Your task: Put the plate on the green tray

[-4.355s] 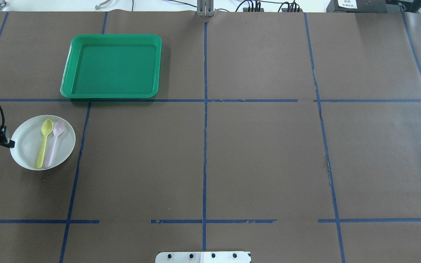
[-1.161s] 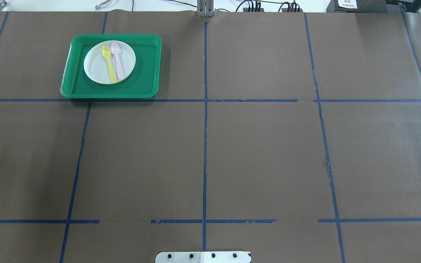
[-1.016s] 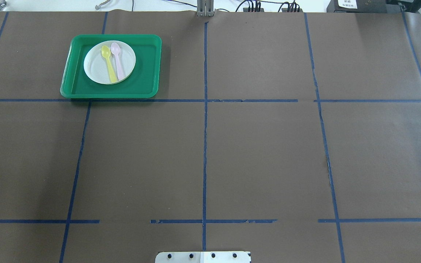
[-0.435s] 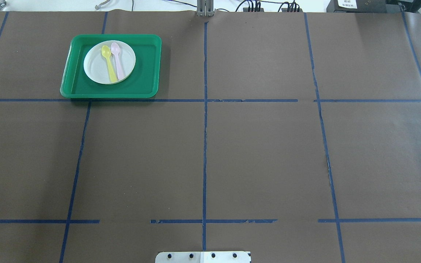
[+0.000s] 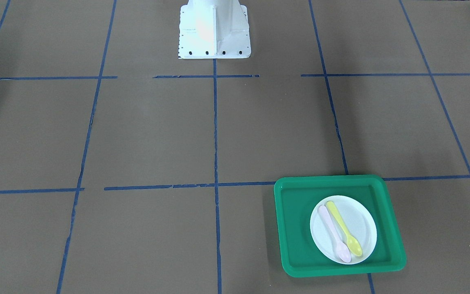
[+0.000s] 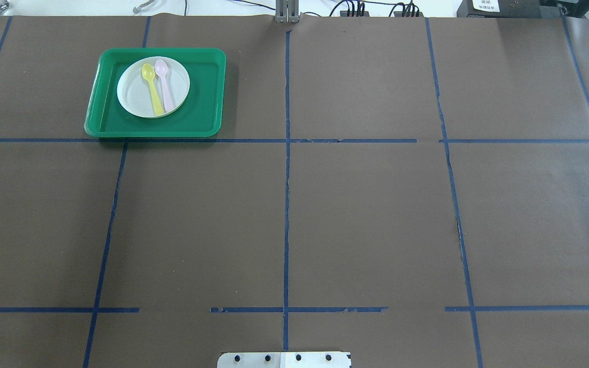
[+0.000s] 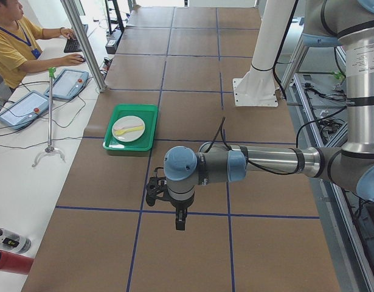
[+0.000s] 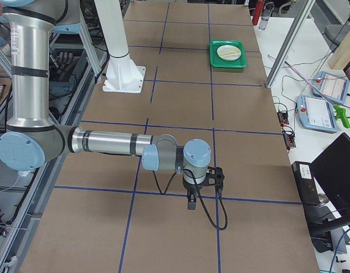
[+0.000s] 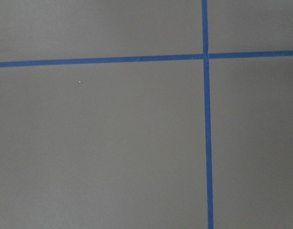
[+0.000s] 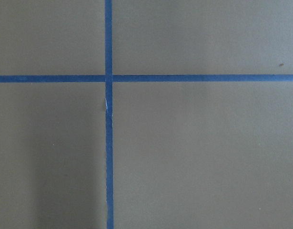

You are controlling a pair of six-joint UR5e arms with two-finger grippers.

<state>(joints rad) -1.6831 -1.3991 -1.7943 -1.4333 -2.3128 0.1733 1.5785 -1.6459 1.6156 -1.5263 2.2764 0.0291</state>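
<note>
— Where is the plate (image 6: 132, 94) found?
— Flat inside the green tray (image 6: 205, 105), near the tabletop's far left corner, with a yellow spoon (image 6: 152, 91) and a pink spoon (image 6: 164, 86) on it. Placement is judged done; the tray is best left untouched.
— And the hands?
— The left hand (image 7: 180, 222) and the right hand (image 8: 190, 203) are seen well apart from it; open or closed cannot be told.

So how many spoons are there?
2. The yellow spoon and the pink spoon lie side by side on the white plate, which sits inside the green tray. Nothing here looks able to hide another one.
</note>
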